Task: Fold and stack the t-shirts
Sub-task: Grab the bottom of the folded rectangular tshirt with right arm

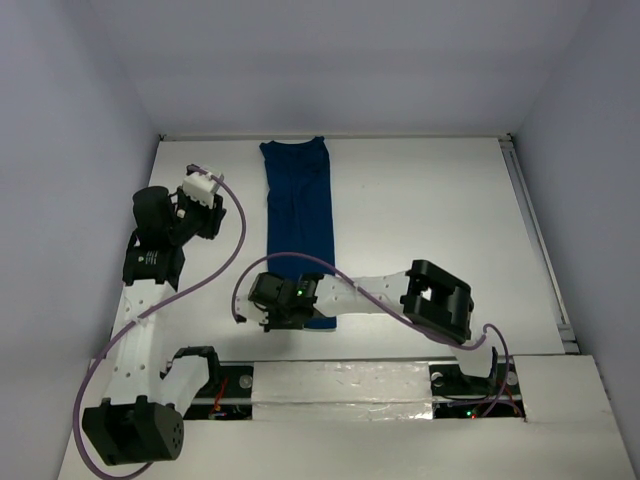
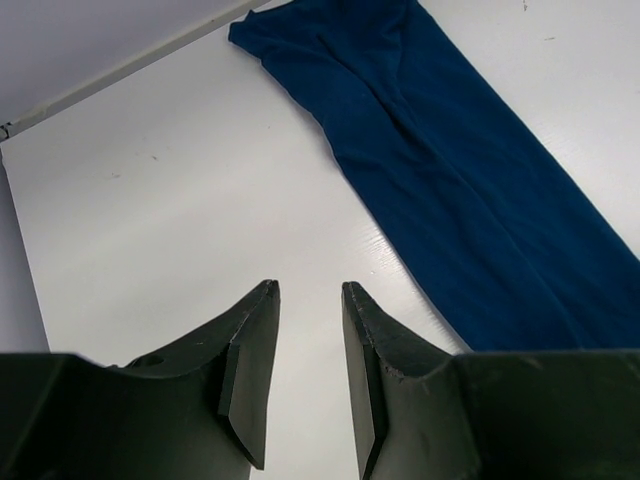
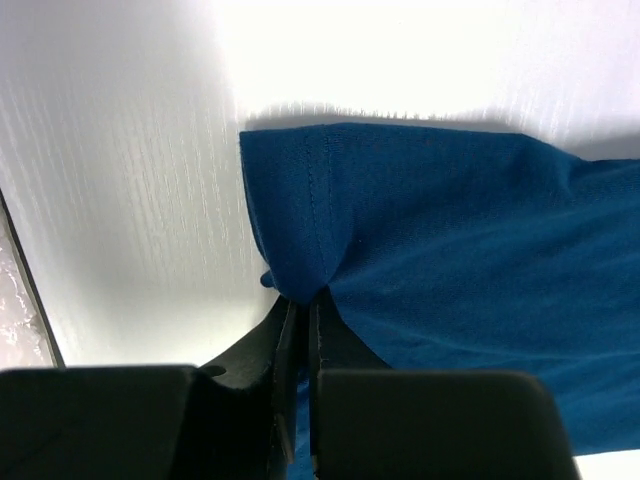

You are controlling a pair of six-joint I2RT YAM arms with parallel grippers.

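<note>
The right fingers (image 3: 285,340) are pressed together on a small tuck of blue cloth: they pinch the t-shirt (image 3: 450,230) at the stitched hem, near the middle of its near end. The cloth puckers up into the grip while the rest lies flat. The left fingers (image 2: 265,320) stand a little apart with only bare table between them. They hold nothing and hang off to the left of the shirt's far end, near it but not touching.

Seen from above, the t-shirt (image 1: 298,230) lies on the white table (image 1: 430,220) as one long narrow strip. It runs straight away from the arms, with the neckline at the far end and the hem at the near end under the right arm. No sleeves stick out at the sides, so I'd say the lengthwise folds are done. The print isn't showing; all I see is plain blue.

What looks left is the crosswise folding: bringing the near end up toward the neck, perhaps more than once, to make a compact packet. As for stacking, this is the only shirt I can see, and there's no pile anywhere.
</note>
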